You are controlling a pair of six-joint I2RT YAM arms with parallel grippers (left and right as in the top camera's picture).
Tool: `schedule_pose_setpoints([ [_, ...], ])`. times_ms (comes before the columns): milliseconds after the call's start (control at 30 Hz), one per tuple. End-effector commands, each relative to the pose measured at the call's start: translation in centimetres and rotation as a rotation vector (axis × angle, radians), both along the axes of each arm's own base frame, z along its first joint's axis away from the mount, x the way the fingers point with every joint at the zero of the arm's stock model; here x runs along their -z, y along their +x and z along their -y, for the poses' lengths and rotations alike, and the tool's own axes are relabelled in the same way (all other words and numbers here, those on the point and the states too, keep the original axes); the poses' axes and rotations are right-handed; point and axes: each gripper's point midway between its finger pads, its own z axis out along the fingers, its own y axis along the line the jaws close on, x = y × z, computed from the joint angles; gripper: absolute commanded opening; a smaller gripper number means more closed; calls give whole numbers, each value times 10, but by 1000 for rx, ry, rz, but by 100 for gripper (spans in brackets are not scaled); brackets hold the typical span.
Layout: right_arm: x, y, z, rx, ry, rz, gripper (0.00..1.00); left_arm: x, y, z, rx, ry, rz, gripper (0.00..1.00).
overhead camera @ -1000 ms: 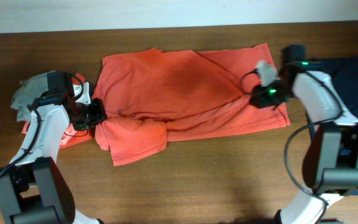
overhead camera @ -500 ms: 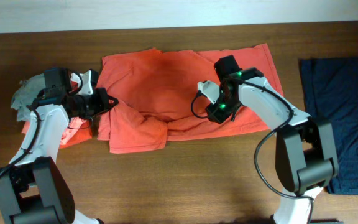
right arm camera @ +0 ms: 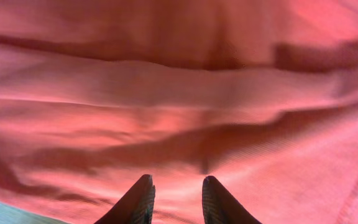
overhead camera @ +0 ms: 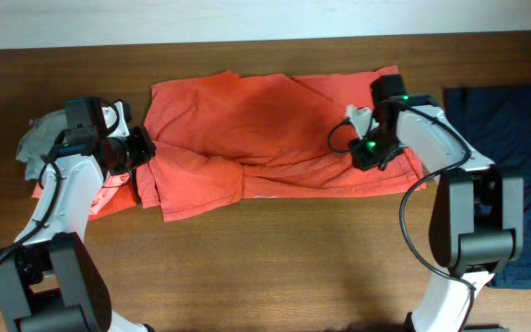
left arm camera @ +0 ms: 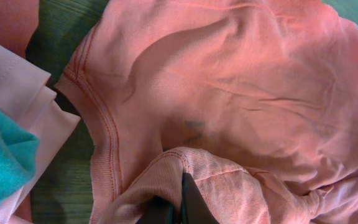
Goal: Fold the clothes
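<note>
**Q:** Where did the T-shirt lie?

**A:** Spread mid-worktop. At its 9 o'clock edge the left end effector pinched the cloth. Near 3 o'clock the right end effector hovered, narrowly parted and empty.

**Q:** Advice?

**A:** Grip there too, then draw both sides evenly.

— What does the room look like from your end?
— On the overhead I mostly see the table. It's brown wood with the grain running left to right, and it reaches both side edges and the bottom of the frame.
— Any wall?
— I get one pale strip along the top edge, off-white. I can't tell if it's wall or floor.
— Light?
— Soft and even, with faint shadows on the wood at lower right. My left wrist view renders the wood dark and greenish at left.
</note>
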Motion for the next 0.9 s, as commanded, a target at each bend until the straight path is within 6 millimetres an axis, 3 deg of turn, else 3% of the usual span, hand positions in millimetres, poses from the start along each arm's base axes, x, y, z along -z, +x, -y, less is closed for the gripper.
schedule_pose_setpoints([
  [0,-1,1,-5,14,21,-7,31,5,-1,-2,-11,11,-17,5],
  [133,0,-1,1,18,-12,-14,31,6,-2,-5,-21,24,-22,12],
  [167,1,-1,9,44,-46,-17,32,7,-1,-10,-33,45,-21,25],
  [267,2,1,25,107,-82,-15,32,10,-1,-22,-67,109,-31,47],
  [567,7,-2,47,183,-66,-44,31,16,3,-42,-95,225,-29,49],
  [767,30,-13,43,182,-53,-130,31,70,-1,-49,-100,216,-143,49],
  [867,30,-14,44,183,-54,-132,31,78,-13,-74,-160,208,-191,49],
])
